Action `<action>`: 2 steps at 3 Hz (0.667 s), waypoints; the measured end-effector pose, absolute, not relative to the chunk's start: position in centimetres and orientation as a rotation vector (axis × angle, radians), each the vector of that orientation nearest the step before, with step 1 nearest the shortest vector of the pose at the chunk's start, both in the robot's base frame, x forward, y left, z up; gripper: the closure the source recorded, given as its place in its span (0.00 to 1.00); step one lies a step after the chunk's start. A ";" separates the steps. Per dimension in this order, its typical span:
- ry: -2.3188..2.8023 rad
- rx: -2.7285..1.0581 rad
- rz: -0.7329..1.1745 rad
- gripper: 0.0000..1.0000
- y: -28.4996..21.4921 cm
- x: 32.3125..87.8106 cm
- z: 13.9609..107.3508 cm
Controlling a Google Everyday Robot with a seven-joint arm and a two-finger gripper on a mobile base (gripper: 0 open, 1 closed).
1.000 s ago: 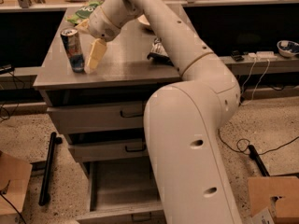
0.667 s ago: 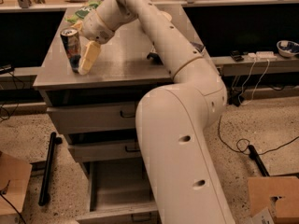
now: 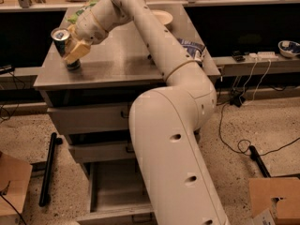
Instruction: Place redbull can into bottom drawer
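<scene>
Gripping step, by my read: gripper (image 3: 71, 50) sits at the left end of the cabinet top (image 3: 122, 67), jaws closing around the redbull can (image 3: 60, 34). The can leans left, its base at the surface. Check that the hold is mid-body, then lift straight up so the base doesn't drag. Stay off the green snack bag (image 3: 80, 13) behind. Carry it out past the front edge and down to the bottom drawer (image 3: 115, 189), which is open and part-hidden by the arm (image 3: 168, 139). Release low, can upright.
</scene>
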State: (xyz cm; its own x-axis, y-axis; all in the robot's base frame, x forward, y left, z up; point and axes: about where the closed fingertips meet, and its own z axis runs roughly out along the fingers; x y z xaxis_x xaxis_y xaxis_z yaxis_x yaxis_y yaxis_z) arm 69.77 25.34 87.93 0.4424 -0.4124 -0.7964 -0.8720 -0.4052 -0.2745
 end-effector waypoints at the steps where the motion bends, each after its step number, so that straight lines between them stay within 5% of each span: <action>1: 1.058 -1.994 0.844 0.78 25.6 69.7 88.2; 2: 1.026 -2.036 0.802 1.00 25.0 68.9 89.5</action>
